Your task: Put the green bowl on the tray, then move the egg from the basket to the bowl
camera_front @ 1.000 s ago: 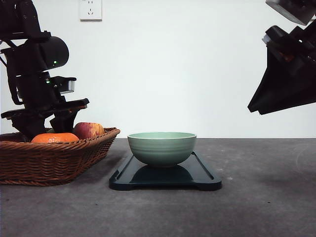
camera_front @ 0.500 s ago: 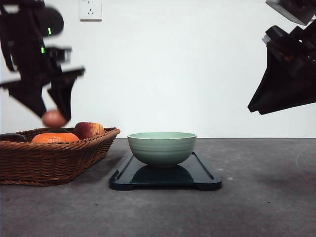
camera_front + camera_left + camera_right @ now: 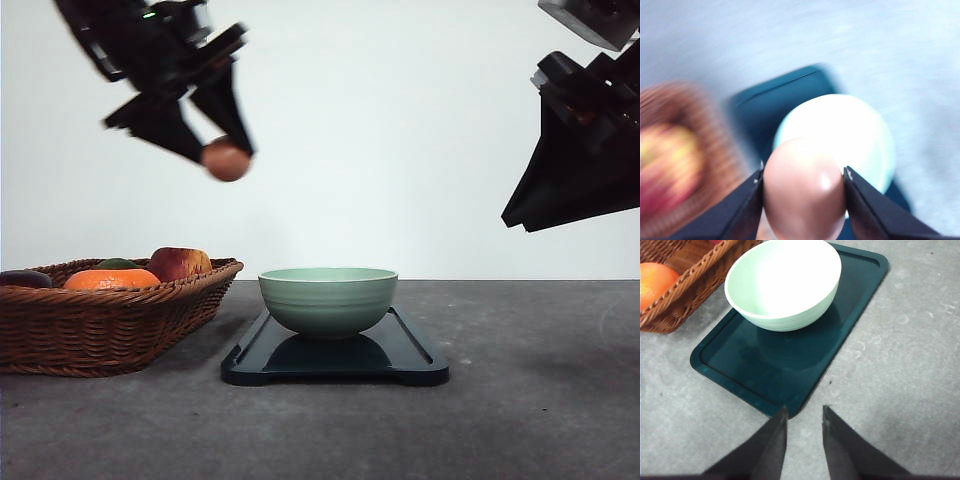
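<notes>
**Egg in the air, bowl on tray**

The bowl (image 3: 328, 299) sits empty on the tray (image 3: 410, 352). The basket (image 3: 110, 318) holds an apple (image 3: 180, 263) and an orange (image 3: 111, 279). The left pincer (image 3: 222, 157) pinches the egg (image 3: 226, 160) between its tips, high above the desk (image 3: 520, 400), between basket and bowl. The right pincer (image 3: 804, 426) hangs slightly spread, holding nothing.

Between the black fingers (image 3: 747, 207) sits the pinkish-tan egg (image 3: 805, 192). The green bowl (image 3: 328, 298) is pale sage, faintly ridged; the tray (image 3: 790, 375) dark teal-black; the basket (image 3: 100, 325) brown woven wicker.
</notes>
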{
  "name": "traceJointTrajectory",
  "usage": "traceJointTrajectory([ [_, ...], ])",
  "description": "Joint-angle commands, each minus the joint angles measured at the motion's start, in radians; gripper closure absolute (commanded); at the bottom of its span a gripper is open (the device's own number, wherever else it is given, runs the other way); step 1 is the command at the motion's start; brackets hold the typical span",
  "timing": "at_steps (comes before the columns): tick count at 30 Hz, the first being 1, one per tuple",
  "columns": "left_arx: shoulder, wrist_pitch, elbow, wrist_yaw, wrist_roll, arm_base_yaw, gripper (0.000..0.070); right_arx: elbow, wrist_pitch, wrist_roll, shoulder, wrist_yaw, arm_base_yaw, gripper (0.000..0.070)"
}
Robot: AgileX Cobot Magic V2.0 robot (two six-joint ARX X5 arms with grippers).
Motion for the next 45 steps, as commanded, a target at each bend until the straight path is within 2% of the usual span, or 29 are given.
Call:
traceJointTrajectory([
  [1,0.022,0.041,0.028,-0.030,0.035,-0.034,0.0472,0.008,0.009,-0.001,0.004,0.003,0.005,0.0564],
  [5,0.052,0.115,0.028,-0.140,0.086,-0.118,0.0469,0.008,0.008,-0.001,0.004,0.003,0.005,0.0564],
  [14,0.189,0.223,0.028,-0.219,0.102,-0.201,0.0469,0.008,0.002,-0.001,0.004,0.003,0.005,0.0564],
  [23,0.301,0.271,0.028,-0.223,0.101,-0.205,0.0469,0.008,0.002,-0.001,0.004,0.003,0.005,0.0564],
  [40,0.389,0.286,0.028,-0.223,0.097,-0.221,0.0467,0.008,0.002,-0.001,0.004,0.004,0.005,0.0564],
  [45,0.392,0.284,0.028,-0.222,0.096,-0.223,0.0390,0.008,0.002,-0.001,0.004,0.004,0.005,0.0564],
])
